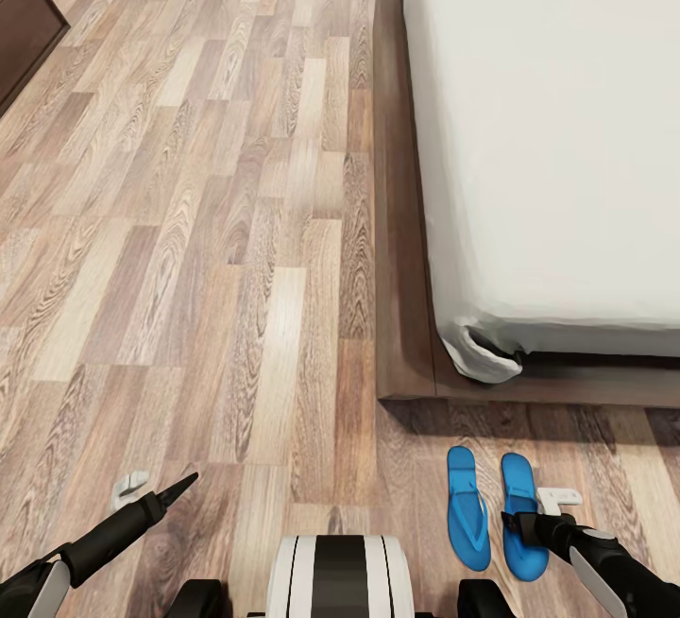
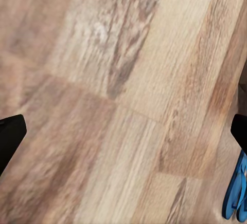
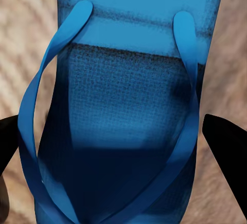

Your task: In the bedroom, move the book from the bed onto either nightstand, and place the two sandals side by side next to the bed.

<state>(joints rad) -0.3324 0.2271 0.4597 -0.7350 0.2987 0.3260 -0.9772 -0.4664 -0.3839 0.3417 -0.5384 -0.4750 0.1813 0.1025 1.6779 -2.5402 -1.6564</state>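
- R gripper: fingers spread wide, straddling the right sandal, no pinch.
- L gripper: fingers spread, empty, over bare floor at near left.
- Left sandal just beside its pair, both near the bed foot corner.
- Risk: R lifts or shifts w/ finger catching strap, so sandal drags and pair goes askew.
- Book not seen.

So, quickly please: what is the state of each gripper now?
Left gripper: open, holding nothing, above the floor.
Right gripper: open, its fingers either side of a blue sandal, not gripping it.
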